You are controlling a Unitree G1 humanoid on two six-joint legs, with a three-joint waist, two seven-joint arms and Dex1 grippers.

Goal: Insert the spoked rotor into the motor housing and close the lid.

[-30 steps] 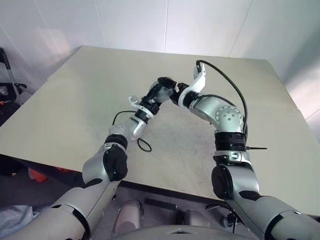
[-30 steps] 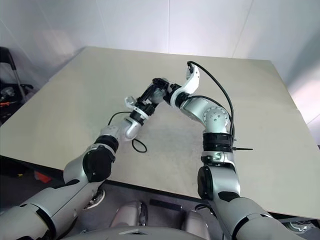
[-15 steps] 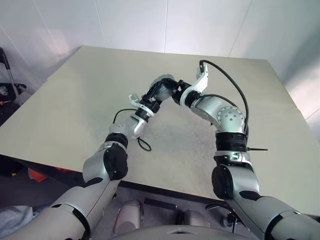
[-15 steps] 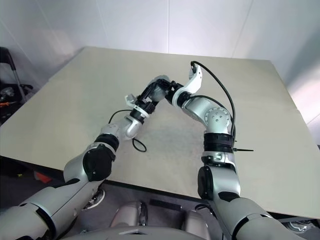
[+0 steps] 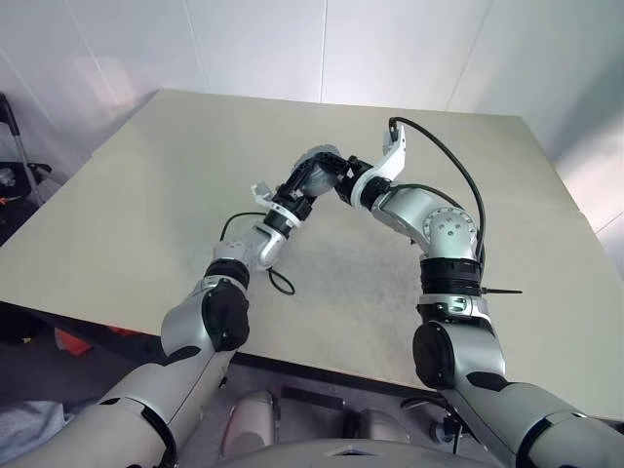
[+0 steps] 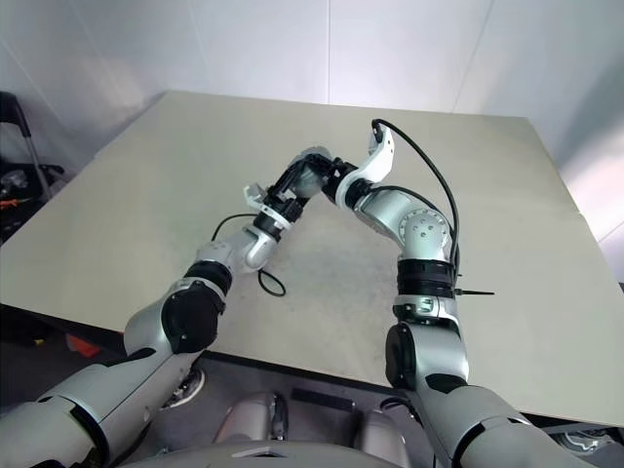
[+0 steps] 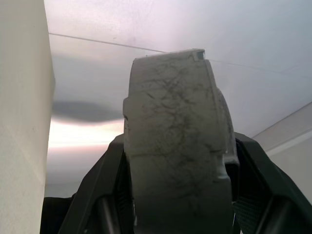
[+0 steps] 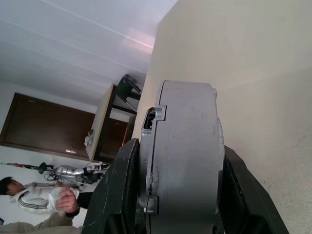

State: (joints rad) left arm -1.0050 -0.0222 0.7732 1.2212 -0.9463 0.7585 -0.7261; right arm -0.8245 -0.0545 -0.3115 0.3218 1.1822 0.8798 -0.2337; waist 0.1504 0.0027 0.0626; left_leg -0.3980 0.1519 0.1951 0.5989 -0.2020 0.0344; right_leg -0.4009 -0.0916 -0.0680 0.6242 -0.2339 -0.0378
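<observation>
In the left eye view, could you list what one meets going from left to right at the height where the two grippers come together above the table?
Bare table → left gripper → grey motor housing gripped between both grippers → right gripper → black cable → bare table again.

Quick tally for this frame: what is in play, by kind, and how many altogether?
motor housing, grey, held above the table: 1
grippers clamped on it, left gripper and right gripper: 2
table: 1
person in the background: 1
Total: 5
</observation>
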